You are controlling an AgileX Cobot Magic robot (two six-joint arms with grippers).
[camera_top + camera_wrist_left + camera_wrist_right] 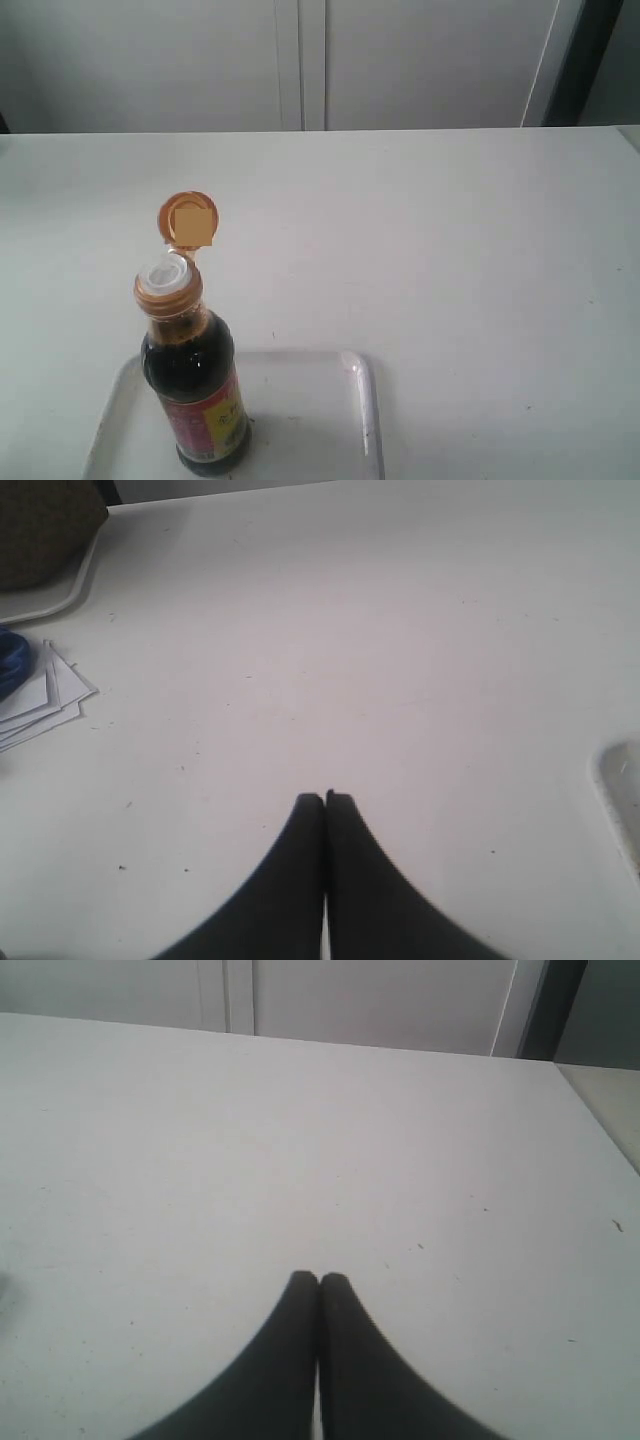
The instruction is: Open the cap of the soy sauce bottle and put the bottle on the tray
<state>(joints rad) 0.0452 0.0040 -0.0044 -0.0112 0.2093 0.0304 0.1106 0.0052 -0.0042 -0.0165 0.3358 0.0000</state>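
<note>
A: On the soy sauce bottle (190,375), clear and glossy; on the cap (188,220), orange plastic?
B: Yes, plastic-looking. Translucent, faintly shiny plastic for the tray (310,420); matt, smooth white for the table (470,260).

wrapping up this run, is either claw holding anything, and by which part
Nothing is held. The left claw and right claw are shut and empty; the soy sauce bottle stands free on the tray.

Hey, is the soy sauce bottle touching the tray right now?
Touching. The exterior view shows the soy sauce bottle standing upright with its base on the tray floor, inside the rim.
</note>
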